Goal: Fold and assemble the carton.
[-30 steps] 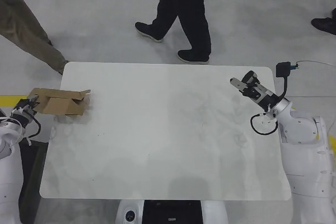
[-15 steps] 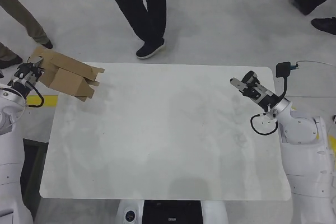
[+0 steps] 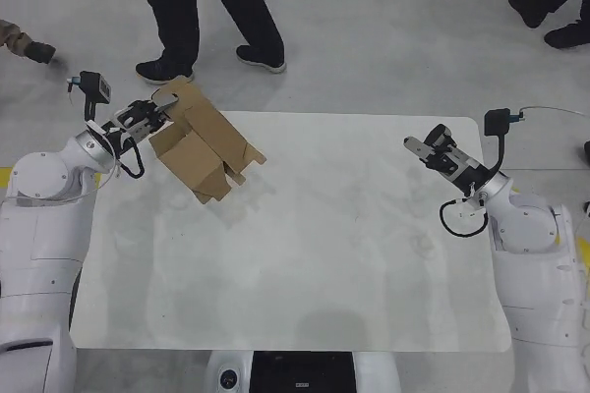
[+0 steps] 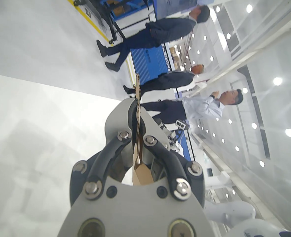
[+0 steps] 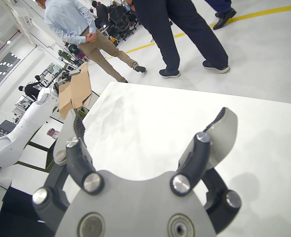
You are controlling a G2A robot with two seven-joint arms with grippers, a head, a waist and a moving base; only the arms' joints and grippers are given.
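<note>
A brown carton (image 3: 202, 145) hangs in the air over the table's far left corner, tilted, with its flaps pointing toward the table's middle. My left gripper (image 3: 155, 111) is shut on the carton's far edge. In the left wrist view the cardboard edge (image 4: 137, 114) runs between the closed fingers of the left gripper (image 4: 135, 110). My right gripper (image 3: 420, 146) stands open over the table's far right corner with nothing in it. The right wrist view shows the right gripper (image 5: 149, 120) wide open and the carton (image 5: 75, 91) far off across the table.
The white table (image 3: 305, 255) is bare across its middle and front. People walk on the floor just beyond the far edge, behind the carton. A cable loops beside the right arm's wrist (image 3: 462, 211).
The left arm has swung the carton from beyond the table's left edge up and inward over the far left corner, turning it. The right arm has kept still.
</note>
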